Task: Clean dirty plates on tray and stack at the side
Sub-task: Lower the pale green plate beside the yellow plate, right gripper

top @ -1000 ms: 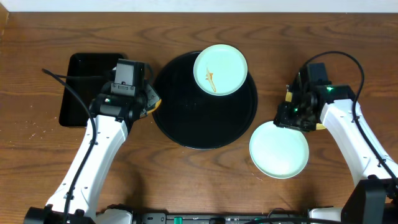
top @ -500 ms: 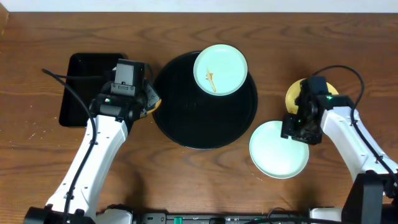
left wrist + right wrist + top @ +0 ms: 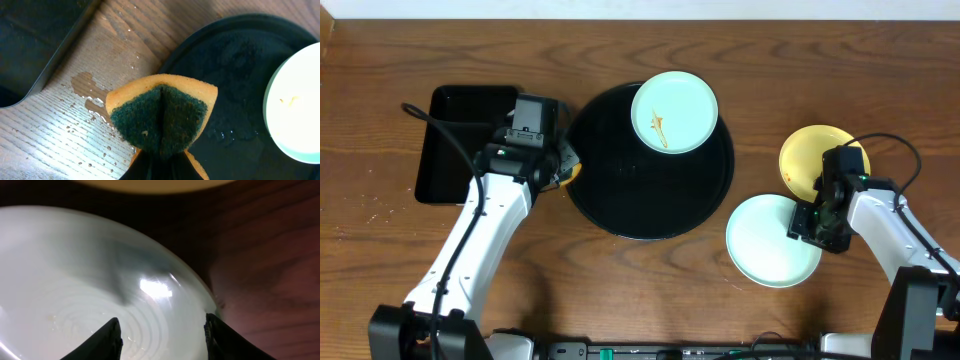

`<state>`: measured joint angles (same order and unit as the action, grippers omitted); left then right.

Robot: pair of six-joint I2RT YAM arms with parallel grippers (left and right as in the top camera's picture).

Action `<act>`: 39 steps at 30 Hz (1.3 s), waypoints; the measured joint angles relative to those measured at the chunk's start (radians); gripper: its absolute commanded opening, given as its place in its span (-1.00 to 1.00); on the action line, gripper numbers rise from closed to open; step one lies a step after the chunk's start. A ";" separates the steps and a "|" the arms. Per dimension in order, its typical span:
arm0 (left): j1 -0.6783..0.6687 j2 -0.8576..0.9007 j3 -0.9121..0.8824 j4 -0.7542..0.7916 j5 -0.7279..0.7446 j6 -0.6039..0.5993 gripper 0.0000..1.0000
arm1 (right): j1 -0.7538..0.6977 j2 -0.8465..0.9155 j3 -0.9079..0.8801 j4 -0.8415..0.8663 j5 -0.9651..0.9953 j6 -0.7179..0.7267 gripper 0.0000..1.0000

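Observation:
A pale blue-green plate (image 3: pixel 674 111) with an orange-brown streak sits on the far right part of the round black tray (image 3: pixel 620 190); its edge shows in the left wrist view (image 3: pixel 295 110). A clean pale blue-green plate (image 3: pixel 765 250) lies on the table right of the tray. A pale yellow plate (image 3: pixel 805 155) lies behind it. My left gripper (image 3: pixel 560 165) is shut on a folded yellow-and-green sponge (image 3: pixel 162 112) over the tray's left rim (image 3: pixel 200 45). My right gripper (image 3: pixel 810 225) is open, low over the clean plate's right edge (image 3: pixel 100 280).
A smaller black rectangular tray (image 3: pixel 460 140) lies at the far left; its corner shows in the left wrist view (image 3: pixel 45 45). Water drops wet the wood (image 3: pixel 85 95) between it and the round tray.
My right gripper moved toward the front right, uncovering the yellow plate, and now sits over the clean plate's right edge. The clean plate shifted slightly right. The left arm barely moved.

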<state>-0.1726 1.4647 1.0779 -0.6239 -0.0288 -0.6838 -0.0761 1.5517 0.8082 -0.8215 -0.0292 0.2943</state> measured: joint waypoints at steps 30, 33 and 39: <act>0.000 0.013 0.000 0.001 0.000 0.000 -0.85 | -0.067 -0.168 0.021 -0.069 -0.024 -0.181 0.05; 0.000 0.013 0.000 0.000 0.000 0.000 -0.85 | -0.068 -0.167 -0.004 -0.048 -0.016 -0.174 0.08; 0.000 0.013 0.000 0.000 0.000 0.000 -0.85 | -0.068 -0.166 -0.087 0.029 -0.007 -0.162 0.13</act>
<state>-0.1726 1.4776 1.0779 -0.6239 -0.0288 -0.6834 -0.1440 1.3857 0.7212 -0.7929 -0.0360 0.1326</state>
